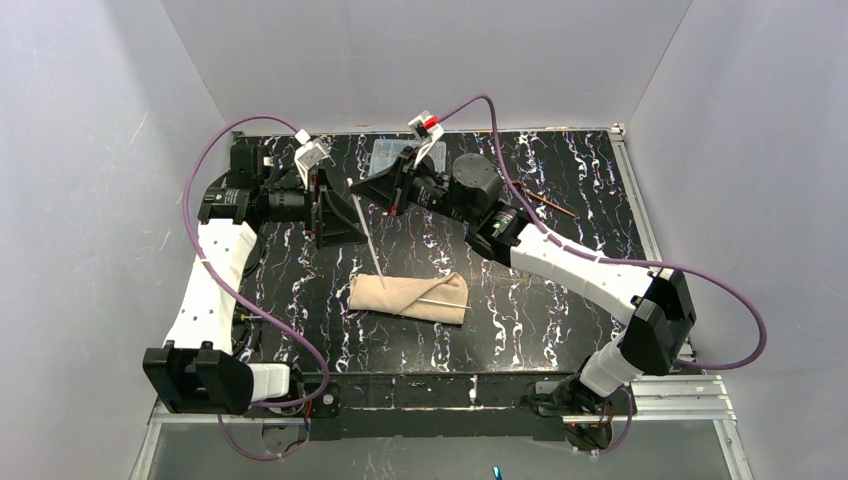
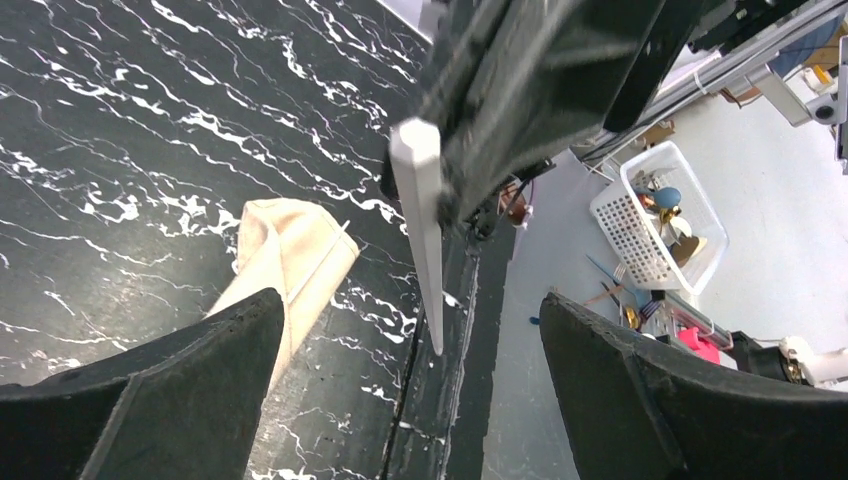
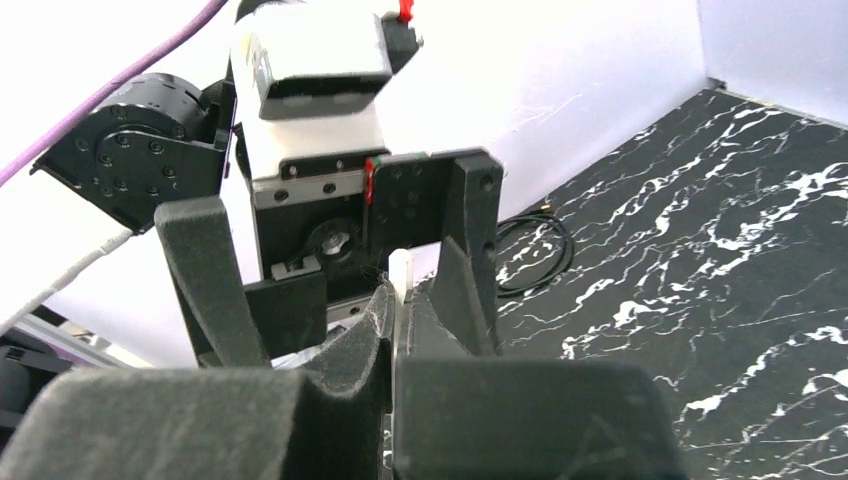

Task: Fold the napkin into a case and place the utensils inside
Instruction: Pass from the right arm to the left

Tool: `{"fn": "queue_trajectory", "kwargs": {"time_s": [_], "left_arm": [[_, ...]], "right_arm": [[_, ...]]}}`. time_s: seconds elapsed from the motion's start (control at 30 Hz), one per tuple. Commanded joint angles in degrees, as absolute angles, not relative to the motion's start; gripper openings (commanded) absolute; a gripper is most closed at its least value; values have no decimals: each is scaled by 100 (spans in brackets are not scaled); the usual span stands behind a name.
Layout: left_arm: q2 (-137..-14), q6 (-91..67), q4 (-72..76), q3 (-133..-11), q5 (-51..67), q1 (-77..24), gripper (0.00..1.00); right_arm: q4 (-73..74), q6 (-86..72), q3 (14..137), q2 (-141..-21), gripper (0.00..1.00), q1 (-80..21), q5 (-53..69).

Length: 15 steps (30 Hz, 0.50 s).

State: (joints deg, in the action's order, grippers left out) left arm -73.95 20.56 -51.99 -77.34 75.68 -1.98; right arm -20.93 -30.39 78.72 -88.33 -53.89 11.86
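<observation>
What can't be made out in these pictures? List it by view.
Top external: the utensil held by the right end effector is too thin to identify.
Left wrist: its own finger covers part of the napkin.
Right wrist: its own fingers block the grip; the napkin is outside the frame.

Top view high, looking down; wrist views close, facing each other; all share table (image 1: 560, 330).

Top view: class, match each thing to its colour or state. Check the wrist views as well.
Things:
1. napkin
2. left gripper
3. right gripper
4. box

Colour or state:
a. jaws shut on a utensil
b. clear plastic
c. beige, folded
d. jaws open

Pairs: 1-c, 2-d, 3-a, 4-b
</observation>
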Motion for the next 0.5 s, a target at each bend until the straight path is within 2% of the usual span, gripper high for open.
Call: {"fn": "queue_trajectory", "kwargs": {"time_s": [0.0, 0.2, 0.27, 0.33, 0.37, 0.47], "left_arm": [[-7149, 360, -3472, -7545, 7677, -164, 98], [-7111, -553, -2546, -7459, 7561, -159, 98], [-7151, -501, -2560, -7506, 7640, -151, 90], [-7179, -473, -2546, -7485, 7743, -158, 76], [-7186, -455, -2544, -7468, 7787, -158, 66], [-7168, -473, -2548, -7436, 7766, -156, 10]], "right_arm": [[-3128, -3749, 7644, -8662, 1, -5385, 1070], [-3298, -3891, 7573, -8688, 1, -5382, 1150], [-3285, -3900, 7547, -8656, 1, -5382, 1115], [-3279, -3902, 7561, -8647, 1, -5387, 1106], [-3272, -3900, 7578, -8662, 1, -5382, 1119], [-3279, -3914, 7634, -8745, 1, -5383, 1209]]}}
